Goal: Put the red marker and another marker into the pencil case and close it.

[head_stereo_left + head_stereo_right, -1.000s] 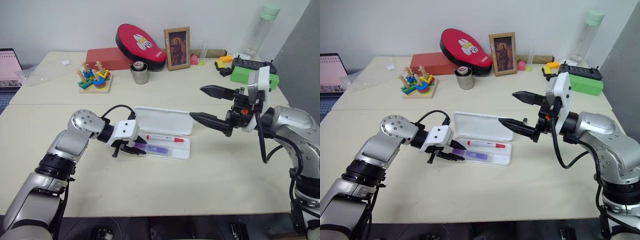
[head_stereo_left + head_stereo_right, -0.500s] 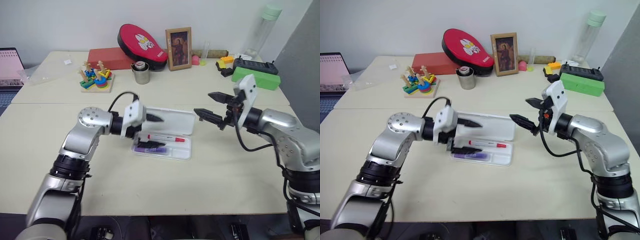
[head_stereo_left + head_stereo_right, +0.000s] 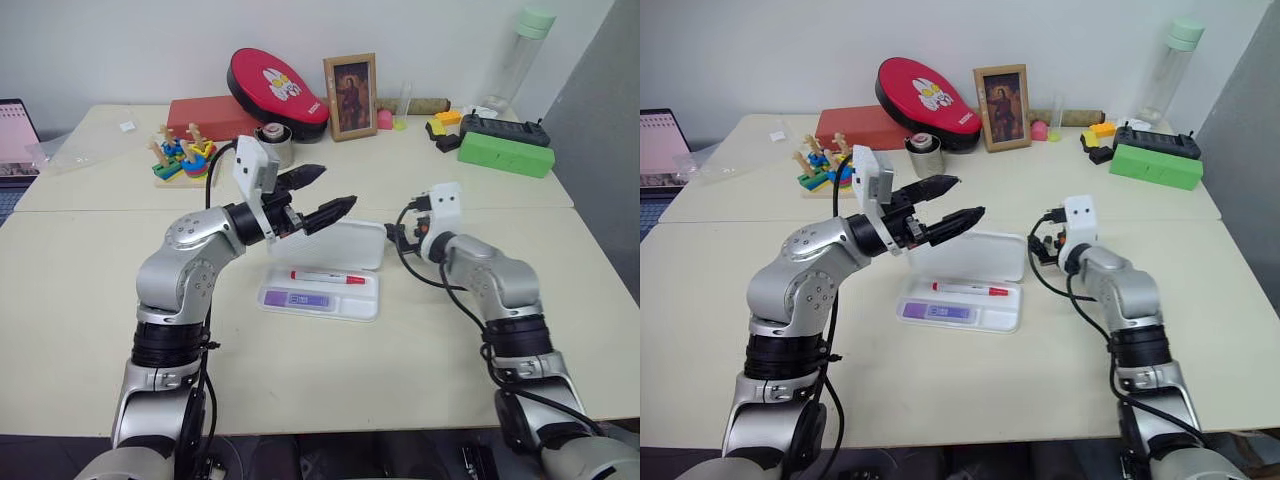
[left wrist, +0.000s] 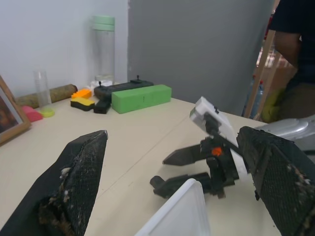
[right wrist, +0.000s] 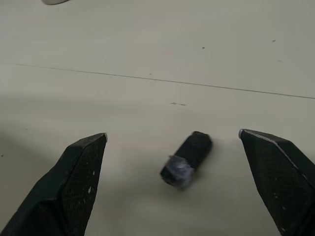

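Along the far edge of my counter (image 3: 90, 300), from ten to two o'clock, I see a wooden stacking toy (image 3: 182, 157), a red box (image 3: 205, 114) with a red padded case (image 3: 273, 83) leaning on it, a metal cup (image 3: 272, 140), a framed picture (image 3: 350, 96), a green box (image 3: 505, 153) and a tall clear bottle (image 3: 520, 55). A laptop (image 3: 14, 130) sits at nine o'clock. A small dark stub (image 5: 186, 158) lies on the bare counter.
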`<state>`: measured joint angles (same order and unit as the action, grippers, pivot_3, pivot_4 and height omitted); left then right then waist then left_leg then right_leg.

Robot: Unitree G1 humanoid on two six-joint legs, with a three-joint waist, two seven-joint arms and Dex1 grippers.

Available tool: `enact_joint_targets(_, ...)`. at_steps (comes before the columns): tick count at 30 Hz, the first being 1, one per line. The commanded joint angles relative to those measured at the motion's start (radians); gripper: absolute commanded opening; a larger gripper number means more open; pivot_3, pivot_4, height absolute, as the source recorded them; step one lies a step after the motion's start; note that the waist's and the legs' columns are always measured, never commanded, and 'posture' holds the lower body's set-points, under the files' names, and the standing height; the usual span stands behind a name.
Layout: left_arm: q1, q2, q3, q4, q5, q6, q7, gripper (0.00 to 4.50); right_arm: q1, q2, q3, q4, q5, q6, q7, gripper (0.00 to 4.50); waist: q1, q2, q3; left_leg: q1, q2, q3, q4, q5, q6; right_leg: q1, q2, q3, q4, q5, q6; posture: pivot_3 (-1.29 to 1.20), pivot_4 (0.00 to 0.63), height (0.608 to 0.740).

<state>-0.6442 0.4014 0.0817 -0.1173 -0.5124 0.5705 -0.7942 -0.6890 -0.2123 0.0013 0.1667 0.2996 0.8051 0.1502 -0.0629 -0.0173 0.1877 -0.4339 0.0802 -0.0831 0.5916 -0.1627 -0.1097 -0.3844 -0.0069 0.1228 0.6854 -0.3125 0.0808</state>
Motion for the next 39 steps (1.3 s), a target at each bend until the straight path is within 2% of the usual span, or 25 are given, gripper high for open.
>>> enact_joint_targets(1, -0.007, 0.011, 0.016, -0.038, -0.024, -0.005, 0.009, 4.48, -0.028, 0.013, 0.004, 0.034, -0.048, -0.019, -0.029, 4.5, 0.002, 0.0, 0.0, 0.0, 0.0, 0.0, 0.0, 0.0, 0.0, 0.0, 0.0, 0.0, 0.0, 0.0, 0.0, 0.0, 0.15, 0.74)
enact_joint_targets(4, -0.01, 0.013, 0.014, -0.038, -0.021, -0.01, 0.01, 4.48, -0.03, 0.015, 0.045, 0.087, -0.108, -0.02, -0.044, 4.5, 0.005, 0.0, 0.0, 0.0, 0.0, 0.0, 0.0, 0.0, 0.0, 0.0, 0.0, 0.0, 0.0, 0.0, 0.0, 0.0, 0.15, 0.74)
enact_joint_targets(7, -0.011, 0.012, 0.009, -0.034, -0.015, -0.018, 0.012, 4.5, -0.026, 0.008, 0.057, 0.101, -0.146, -0.024, -0.049, 4.02, 0.005, 0.0, 0.0, 0.0, 0.0, 0.0, 0.0, 0.0, 0.0, 0.0, 0.0, 0.0, 0.0, 0.0, 0.0, 0.0, 0.15, 0.74)
enact_joint_targets(14, -0.02, 0.009, -0.003, -0.021, -0.006, -0.035, 0.016, 4.5, -0.009, 0.007, 0.051, 0.07, -0.17, -0.013, -0.044, 2.22, 0.006, 0.0, 0.0, 0.0, 0.0, 0.0, 0.001, 0.0, 0.0, 0.0, 0.0, 0.0, 0.001, 0.0, 0.0, 0.0, 0.15, 0.74)
enact_joint_targets(22, -0.034, 0.009, -0.014, 0.0, 0.006, -0.055, 0.013, 4.5, -0.03, 0.004, -0.012, 0.059, -0.151, -0.026, -0.035, 0.32, 0.007, 0.0, 0.0, 0.0, 0.0, 0.0, 0.0, 0.0, 0.0, 0.0, 0.0, 0.0, 0.001, 0.0, 0.0, 0.0, 0.15, 0.74)
enact_joint_targets(30, 0.036, 0.118, -0.064, -0.065, -0.012, -0.051, -0.138, 4.5, -0.064, -0.121, -0.051, -0.098, -0.035, -0.178, 0.262, 0.29, -0.002, 0.0, 0.0, 0.0, 0.0, 0.0, -0.002, 0.0, 0.0, -0.001, 0.0, 0.0, -0.001, 0.0, 0.0, 0.0, 0.15, 0.74)
enact_joint_targets(34, 0.077, 0.21, -0.089, -0.095, -0.013, -0.042, -0.248, 4.5, -0.063, -0.188, -0.091, -0.245, 0.129, -0.156, 0.474, 0.29, -0.004, 0.0, 0.0, 0.0, 0.0, 0.0, -0.002, 0.0, 0.0, -0.001, 0.0, 0.0, -0.001, 0.0, 0.0, 0.0, 0.15, 0.74)
enact_joint_targets(36, 0.097, 0.261, -0.105, -0.1, 0.003, -0.046, -0.294, 4.5, -0.027, -0.241, -0.047, -0.346, 0.192, -0.123, 0.594, 0.29, -0.004, 0.001, 0.001, 0.0, 0.0, 0.0, -0.002, 0.0, 0.0, -0.001, 0.0, 0.0, -0.002, 0.0, 0.0, 0.0, 0.15, 0.74)
enact_joint_targets(39, 0.115, 0.355, -0.078, -0.067, 0.001, -0.072, -0.384, 4.5, 0.075, -0.377, 0.185, -0.534, 0.208, -0.033, 0.77, 0.29, -0.001, 0.001, 0.001, 0.0, 0.0, 0.0, -0.003, 0.0, 0.0, 0.0, 0.0, 0.0, -0.004, 0.0, 0.0, 0.0, 0.15, 0.74)
